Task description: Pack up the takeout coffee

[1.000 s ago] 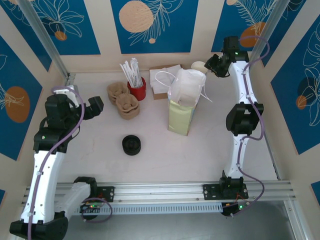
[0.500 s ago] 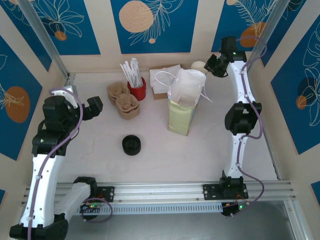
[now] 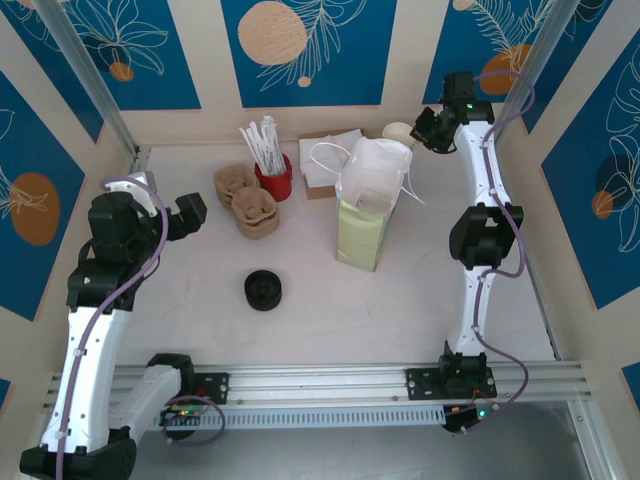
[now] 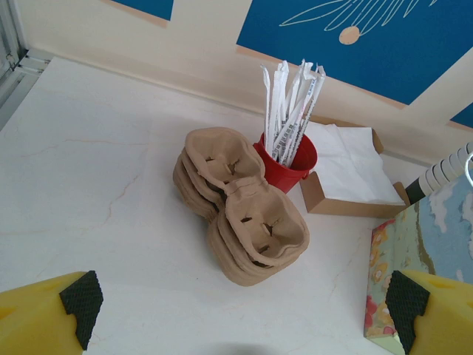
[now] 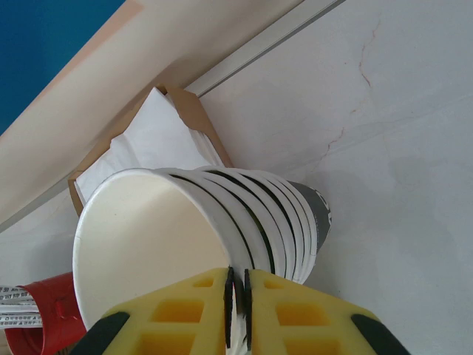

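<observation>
While I watch the top view, the left gripper (image 3: 190, 212) hangs over the left part of the table (image 3: 330, 330), and in the left wrist view its jaws stand wide apart (image 4: 244, 303) with nothing between the pads. Ahead of it is one stack of brown pulp two-cup carriers (image 4: 244, 214), and just behind it a red cup of wrapped straws (image 4: 284, 159). A cardboard napkin box (image 4: 347, 181) sits just beside the red cup.

The right gripper (image 3: 422, 128) reaches to the far right corner, at the stacked white cups (image 3: 398, 130). In the right wrist view its yellow fingers (image 5: 199, 310) are pressed together (image 5: 236, 296) on the rim of the outermost cup of the stack (image 5: 185, 229), with the cup wall pinched between them. The napkin box (image 5: 159, 137) lies just behind the stack.

The paper bag (image 3: 362, 235) stands upright near the middle of the table, yellow below and white at its mouth, with loop handles.

A round black disc (image 3: 263, 290) rests on the table, left of the bag and well apart from both grippers. From above I cannot tell whether a cup body stands under it, so I cannot confirm it as the takeout coffee.
</observation>
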